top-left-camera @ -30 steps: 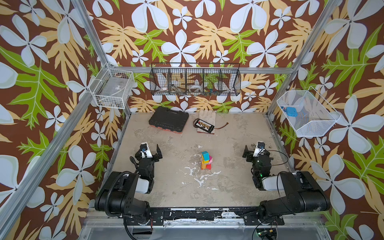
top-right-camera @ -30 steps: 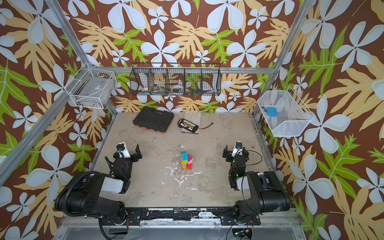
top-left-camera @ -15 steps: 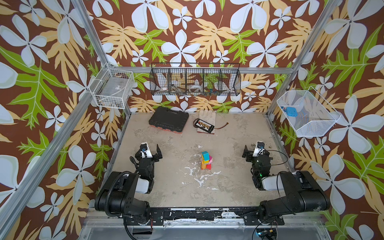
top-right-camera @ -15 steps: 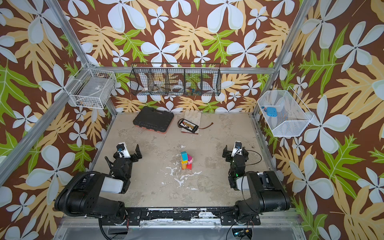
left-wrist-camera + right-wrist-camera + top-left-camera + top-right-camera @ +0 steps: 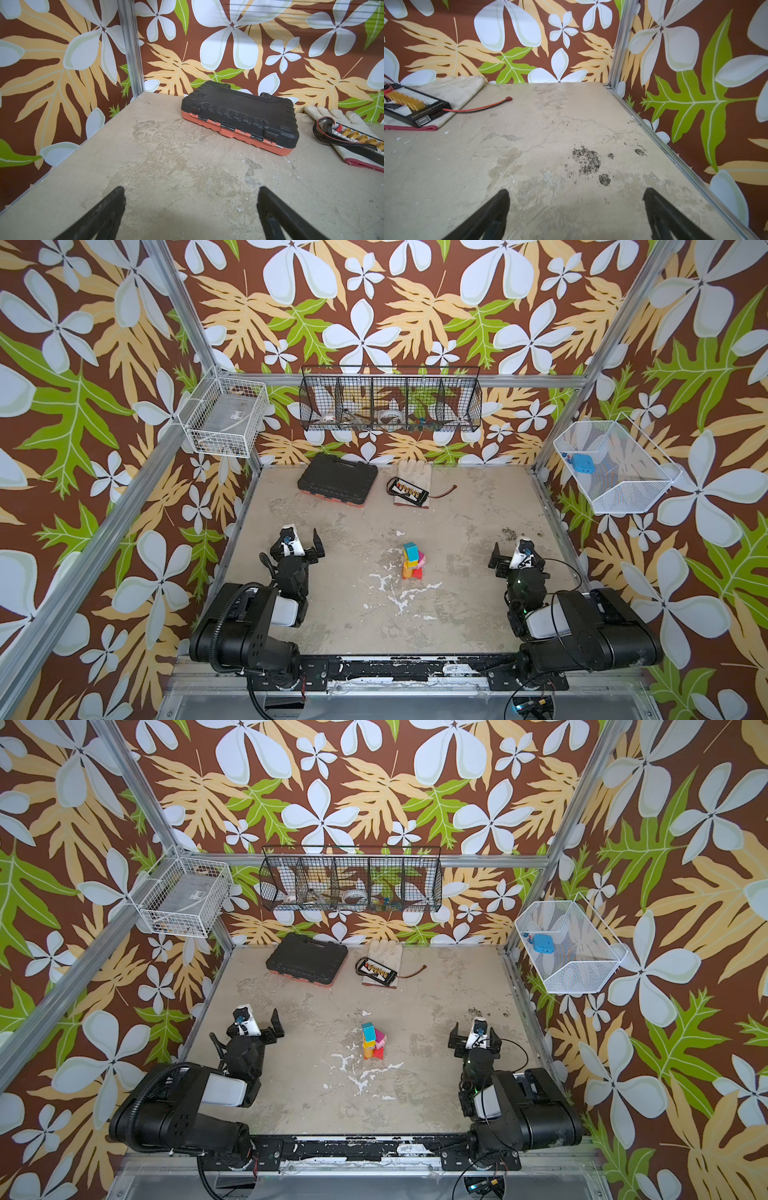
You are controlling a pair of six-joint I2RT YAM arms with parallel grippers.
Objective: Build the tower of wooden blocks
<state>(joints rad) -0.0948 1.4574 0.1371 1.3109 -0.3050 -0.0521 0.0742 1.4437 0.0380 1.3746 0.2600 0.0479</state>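
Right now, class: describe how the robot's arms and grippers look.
The left arm and right arm are bulky black housings with a white-grey link. Each carries a white wrist camera. A ribbed black hose loops along the left; thin black cables by the right. Left gripper and right gripper have tapering black fingers.

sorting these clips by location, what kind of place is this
Most likely a robot lab test cell: an aluminium frame lined with floral wallpaper boxes in a worn tabletop, a left arm and right arm sit at its front edge, and a wire basket hangs on the wall.
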